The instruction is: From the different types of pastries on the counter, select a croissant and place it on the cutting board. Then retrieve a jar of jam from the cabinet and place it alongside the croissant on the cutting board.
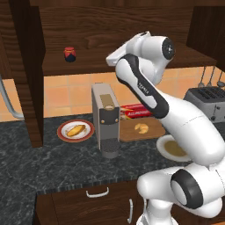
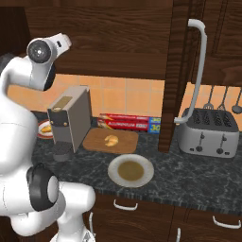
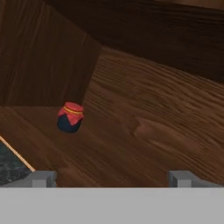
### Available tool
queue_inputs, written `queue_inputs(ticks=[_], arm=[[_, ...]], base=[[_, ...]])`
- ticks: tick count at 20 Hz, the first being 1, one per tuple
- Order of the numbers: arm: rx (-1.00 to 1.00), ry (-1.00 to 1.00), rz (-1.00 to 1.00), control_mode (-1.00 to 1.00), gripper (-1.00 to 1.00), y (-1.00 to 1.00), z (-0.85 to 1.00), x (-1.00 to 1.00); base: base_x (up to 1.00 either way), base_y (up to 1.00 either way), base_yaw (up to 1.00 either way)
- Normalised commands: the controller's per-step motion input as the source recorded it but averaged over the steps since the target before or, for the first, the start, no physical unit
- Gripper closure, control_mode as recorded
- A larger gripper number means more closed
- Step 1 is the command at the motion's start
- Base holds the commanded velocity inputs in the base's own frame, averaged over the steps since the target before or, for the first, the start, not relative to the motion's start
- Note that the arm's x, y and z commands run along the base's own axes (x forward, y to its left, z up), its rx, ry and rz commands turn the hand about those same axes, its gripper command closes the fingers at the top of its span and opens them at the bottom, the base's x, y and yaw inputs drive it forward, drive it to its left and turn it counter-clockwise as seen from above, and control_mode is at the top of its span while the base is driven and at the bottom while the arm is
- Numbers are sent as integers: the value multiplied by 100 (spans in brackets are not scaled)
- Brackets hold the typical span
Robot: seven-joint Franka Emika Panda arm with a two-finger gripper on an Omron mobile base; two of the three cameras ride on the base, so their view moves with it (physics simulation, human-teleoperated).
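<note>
The jar of jam (image 3: pixel 70 117), dark with a red lid, stands on the cabinet shelf (image 3: pixel 144 127) near the back left corner. My gripper (image 3: pixel 112 179) is open and some way short of the jar, with nothing between its fingertips (image 3: pixel 43 178). In the left base view the jar of jam (image 1: pixel 70 54) sits at the shelf's left end, and my hand is raised to shelf height to its right. The croissant (image 1: pixel 141 128) lies on the cutting board (image 1: pixel 129 132) on the counter (image 1: pixel 66 167). From the right, the croissant (image 2: pixel 111 140) rests mid-board on the cutting board (image 2: pixel 94 139).
A coffee machine (image 1: pixel 105 118) stands left of the board, with a yellow bun on a round plate (image 1: pixel 75 130) beyond it. A foil box (image 2: pixel 130 123) lies behind the board. A tan plate (image 2: pixel 131 170) sits in front. A toaster (image 2: pixel 208 132) is at right, beside an open cabinet door (image 2: pixel 177 71).
</note>
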Motion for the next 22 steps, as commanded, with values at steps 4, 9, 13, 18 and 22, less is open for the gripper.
queue_inputs(ticks=[4, 9, 13, 18, 22], arm=[[0, 2, -1, -100, -100, 12, 0, 18], [-7, 14, -5, -100, -100, 61, -1, 64], [-3, 2, -2, -100, -100, 22, 0, 11], [0, 3, 0, -100, -100, 2, 36, 8], [0, 3, 0, -100, -100, 16, 0, 0]], base=[[0, 0, 0], [0, 0, 0], [0, 0, 0], [0, 0, 0], [0, 0, 0]])
